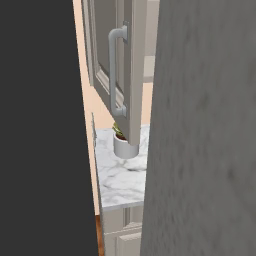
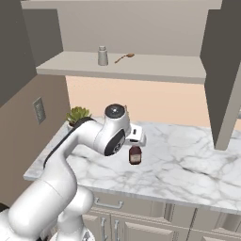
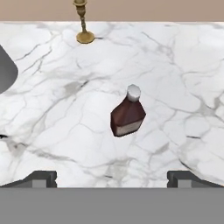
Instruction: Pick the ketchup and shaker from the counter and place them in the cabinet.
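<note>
Here the gripper point(image 3: 112, 177) hangs over the counter point(image 3: 52, 109) with its jaws spread wide and nothing between them; the two dark tips stand far apart at the near edge of the hand view. Just beyond them, between the tips and a little farther out, stands one ketchup point(image 3: 127, 116), a dark brown bottle with a white cap, upright on the marble and clear of anything else. It looks small, light and rigid, probably smooth-sided and a bit slippery, so the broad lower body seems the safest place to pinch, below the tapering neck where the tips could slide off. Farther back on the counter, near the wall, is one brass candlestick point(image 3: 82, 24). From the right base view, one potted plant point(image 2: 77, 115) sits at the counter's far left corner. Higher and farthest, one grey shaker point(image 2: 102, 55) already stands on the open cabinet point(image 2: 155, 70) shelf, with one small spoon point(image 2: 124, 57) near it.
</note>
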Tool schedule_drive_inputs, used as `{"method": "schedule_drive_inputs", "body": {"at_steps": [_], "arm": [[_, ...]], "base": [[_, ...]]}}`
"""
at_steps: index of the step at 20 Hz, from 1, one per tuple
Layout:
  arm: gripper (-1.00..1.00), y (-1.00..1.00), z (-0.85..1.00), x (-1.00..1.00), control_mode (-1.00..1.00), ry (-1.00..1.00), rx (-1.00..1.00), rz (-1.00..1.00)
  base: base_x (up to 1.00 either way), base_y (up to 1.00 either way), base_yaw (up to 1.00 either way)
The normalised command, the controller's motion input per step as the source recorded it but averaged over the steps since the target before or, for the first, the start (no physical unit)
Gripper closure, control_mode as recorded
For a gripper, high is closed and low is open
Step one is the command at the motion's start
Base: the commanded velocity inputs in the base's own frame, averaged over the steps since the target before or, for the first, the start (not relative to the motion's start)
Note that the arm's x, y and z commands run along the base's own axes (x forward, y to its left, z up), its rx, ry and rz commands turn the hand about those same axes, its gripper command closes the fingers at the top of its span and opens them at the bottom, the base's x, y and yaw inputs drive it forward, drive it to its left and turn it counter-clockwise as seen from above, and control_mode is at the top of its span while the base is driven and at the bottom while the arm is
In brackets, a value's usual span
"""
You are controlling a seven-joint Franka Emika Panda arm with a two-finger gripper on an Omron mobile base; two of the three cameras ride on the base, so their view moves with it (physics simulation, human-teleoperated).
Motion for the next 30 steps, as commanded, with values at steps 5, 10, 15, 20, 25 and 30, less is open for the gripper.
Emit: {"method": "schedule_drive_inputs", "body": {"at_steps": [5, 10, 15, 20, 25, 30], "arm": [[-1.00, -0.06, -0.23, 0.18, -1.00, 0.00, 0.01, -0.01], [-1.00, -0.06, -0.16, 0.23, -1.00, 0.00, 0.00, -0.01], [-1.00, -0.07, -0.16, 0.21, -1.00, 0.00, 0.00, -0.01], [-1.00, -0.07, -0.18, 0.21, -1.00, 0.01, 0.01, -0.01], [-1.00, -0.07, -0.15, 0.25, -1.00, 0.02, 0.00, -0.01], [-1.00, -0.11, -0.13, 0.24, -1.00, 0.00, 0.01, 0.00]], "base": [[0.00, 0.00, 0.00], [0.00, 0.00, 0.00], [0.00, 0.00, 0.00], [0.00, 0.00, 0.00], [0.00, 0.00, 0.00], [0.00, 0.00, 0.00]]}}
